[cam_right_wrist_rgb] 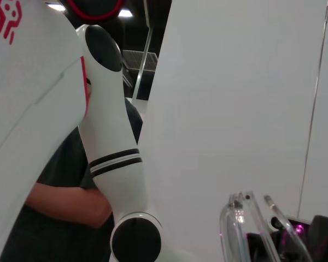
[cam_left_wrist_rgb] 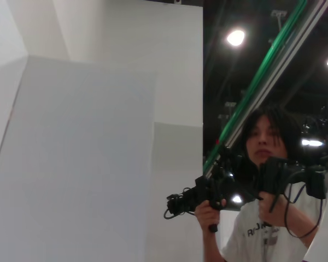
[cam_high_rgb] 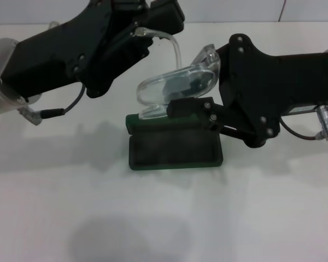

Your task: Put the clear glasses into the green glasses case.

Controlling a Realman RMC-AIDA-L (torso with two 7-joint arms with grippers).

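We hold the glasses (cam_high_rgb: 177, 82) above the open case (cam_high_rgb: 175, 148): left fingers (cam_high_rgb: 135, 34) pinch an arm, right fingers (cam_high_rgb: 194, 107) grip the lens. Light, slippery, brittle plastic; grip the frame gently.

Colourless clear glasses (cam_high_rgb: 177, 82); dark green glasses case (cam_high_rgb: 175, 150); white table (cam_high_rgb: 164, 218)

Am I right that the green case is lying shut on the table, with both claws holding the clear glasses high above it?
Not quite: the green glasses case lies open, not shut; the head view shows its dark lining facing up. The rest stands: the left claw and the right claw hold the clear glasses high above it.
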